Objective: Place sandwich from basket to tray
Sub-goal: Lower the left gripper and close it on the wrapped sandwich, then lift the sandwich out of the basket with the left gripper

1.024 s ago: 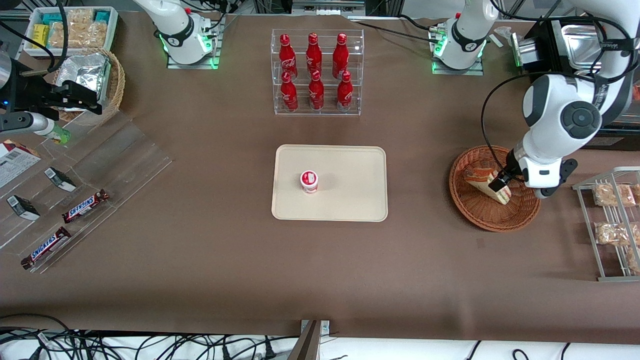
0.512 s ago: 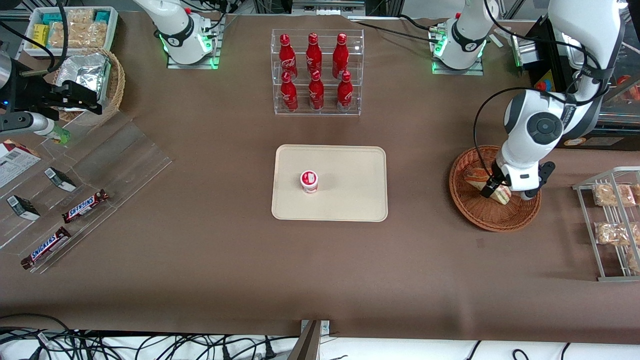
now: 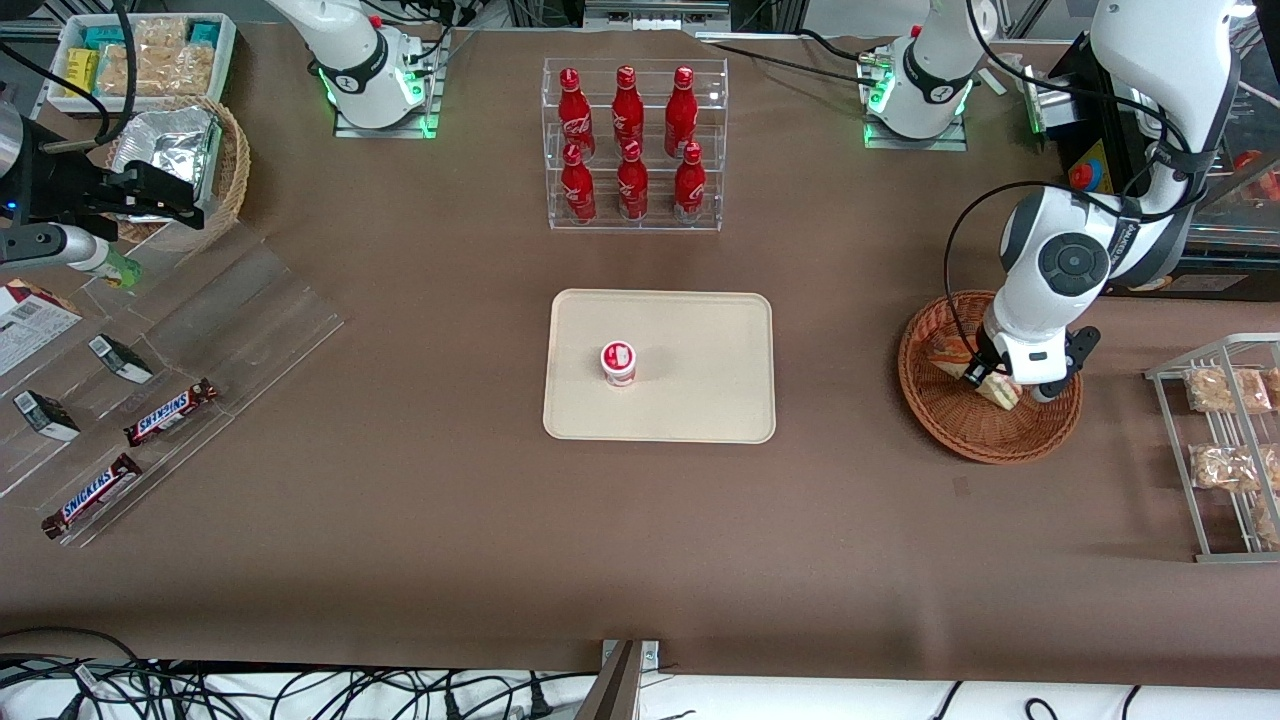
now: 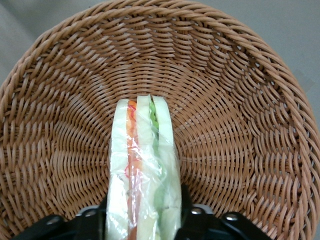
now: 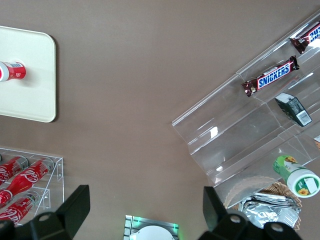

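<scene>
The sandwich (image 3: 998,392), a clear-wrapped wedge with white bread and red and green layers (image 4: 142,150), lies in the reddish-brown wicker basket (image 3: 960,438) toward the working arm's end of the table. My left gripper (image 3: 985,378) is down inside the basket (image 4: 240,125) and is shut on the sandwich. Its black fingers press against both wrapped sides (image 4: 143,220). The cream-beige tray (image 3: 700,400) lies mid-table, well apart from the basket, and also shows in the right wrist view (image 5: 30,95).
A small red-and-white cup (image 3: 618,362) stands on the tray. A clear rack of red bottles (image 3: 633,145) stands farther from the front camera than the tray. A wire rack with snack packets (image 3: 1225,440) sits beside the basket. Clear shelves with candy bars (image 3: 170,412) lie toward the parked arm's end.
The left arm has come down into the basket and shifted slightly toward the tray, bringing the gripper around the sandwich. The sandwich has stayed in place in the basket.
</scene>
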